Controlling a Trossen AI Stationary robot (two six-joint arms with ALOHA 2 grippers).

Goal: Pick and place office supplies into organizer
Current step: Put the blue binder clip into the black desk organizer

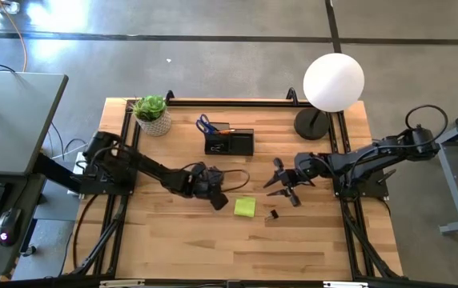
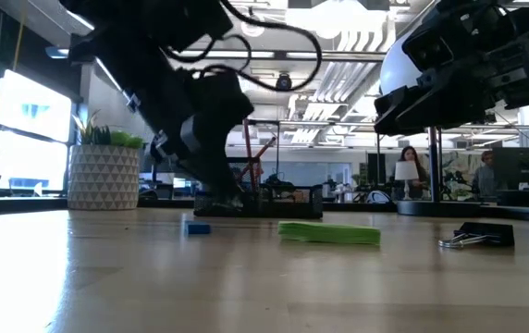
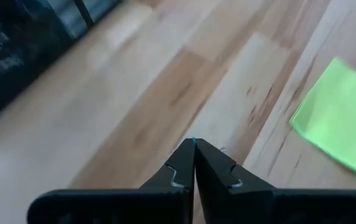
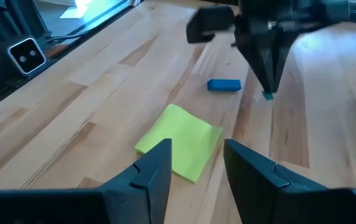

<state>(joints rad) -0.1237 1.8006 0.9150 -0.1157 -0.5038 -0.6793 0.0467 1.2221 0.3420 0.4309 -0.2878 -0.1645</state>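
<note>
My left gripper (image 1: 217, 198) (image 4: 268, 92) points down at the table's middle, shut, with a tiny teal piece (image 4: 268, 96) at its tips. A small blue piece (image 4: 223, 85) (image 2: 197, 228) lies flat beside it. The yellow-green sticky note pad (image 1: 244, 207) (image 4: 179, 140) (image 3: 343, 121) lies flat between both grippers. My right gripper (image 1: 279, 183) (image 4: 196, 168) is open, just right of the pad and touching nothing. A black binder clip (image 1: 272, 214) (image 2: 477, 237) rests near it. The black organizer (image 1: 229, 142) (image 2: 264, 199) stands farther back, with blue-handled scissors (image 1: 205, 124) in it. My left gripper pinches the tiny teal piece (image 3: 193, 141) between the very ends of its two fingers, coming from above and pointing down. Only a sliver sticks out below the fingertips (image 4: 270, 79). I cannot tell whether the piece touches the wood.
A potted green plant (image 1: 152, 114) stands at the far left corner. A lamp with a white globe (image 1: 333, 80) and round black base (image 1: 311, 124) stands far right. Bare wood (image 1: 213, 248) stretches toward the near edge. People sit in the room (image 2: 411, 171) beyond the table.
</note>
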